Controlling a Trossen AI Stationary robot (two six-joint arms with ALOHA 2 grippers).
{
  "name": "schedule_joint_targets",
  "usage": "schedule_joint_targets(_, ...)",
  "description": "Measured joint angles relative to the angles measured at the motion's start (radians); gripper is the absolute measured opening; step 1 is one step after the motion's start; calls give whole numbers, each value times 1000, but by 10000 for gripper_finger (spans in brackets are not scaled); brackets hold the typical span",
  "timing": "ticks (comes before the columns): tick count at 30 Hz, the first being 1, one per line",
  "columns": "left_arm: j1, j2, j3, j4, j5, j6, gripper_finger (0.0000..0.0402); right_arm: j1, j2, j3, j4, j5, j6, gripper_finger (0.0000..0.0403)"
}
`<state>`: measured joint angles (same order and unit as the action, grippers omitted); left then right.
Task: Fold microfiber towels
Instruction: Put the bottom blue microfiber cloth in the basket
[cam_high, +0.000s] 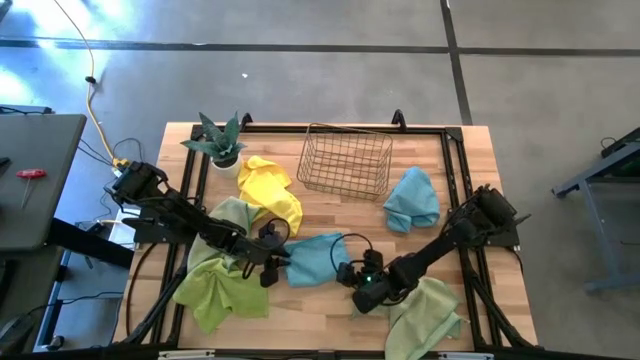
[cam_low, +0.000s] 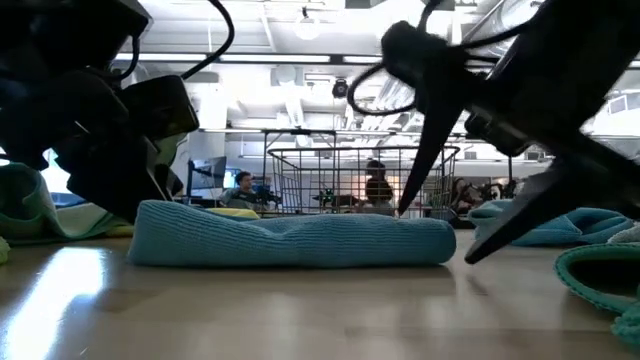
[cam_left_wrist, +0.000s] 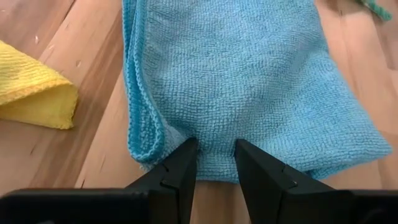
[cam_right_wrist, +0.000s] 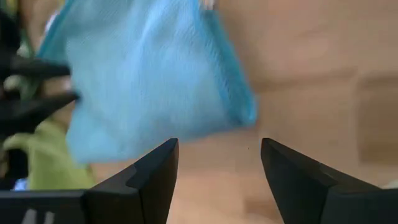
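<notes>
Near the front middle of the wooden tabletop (cam_high: 330, 300), both dark arms reach inward, low over a folded light blue towel (cam_high: 316, 258). At its left edge, the left gripper (cam_left_wrist: 213, 152) holds its fingers slightly apart, tips on the nubby cloth. Just clear of the right edge, the right gripper (cam_right_wrist: 219, 163) has its fingers spread wide. Behind stand a wire basket (cam_high: 346, 160), a yellow towel (cam_high: 268, 190) and a potted plant (cam_high: 220, 142).

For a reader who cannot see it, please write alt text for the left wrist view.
The left pincer, its two dark fingers slightly apart, sits at the near edge of a folded light blue microfiber towel lying flat on the wooden table. A corner of a yellow microfiber towel lies beside it.
</notes>
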<state>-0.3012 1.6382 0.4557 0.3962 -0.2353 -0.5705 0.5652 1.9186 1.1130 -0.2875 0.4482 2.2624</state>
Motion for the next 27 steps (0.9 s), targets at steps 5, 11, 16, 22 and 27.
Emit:
schedule_joint_targets(5,0,3,14,27,24,-19,103,-30,0,0,-39,-7,-7,225)
schedule_joint_targets(11,0,3,22,15,21,-20,103,-43,18,3,-26,-9,-40,225)
schedule_joint_targets(16,0,21,25,-2,14,-14,103,-51,53,2,38,16,-58,225)
schedule_joint_targets(22,-1,77,30,41,25,-18,103,-51,53,2,41,37,-64,209)
schedule_joint_targets(27,-1,83,28,55,28,-27,103,-51,55,2,34,38,-68,149)
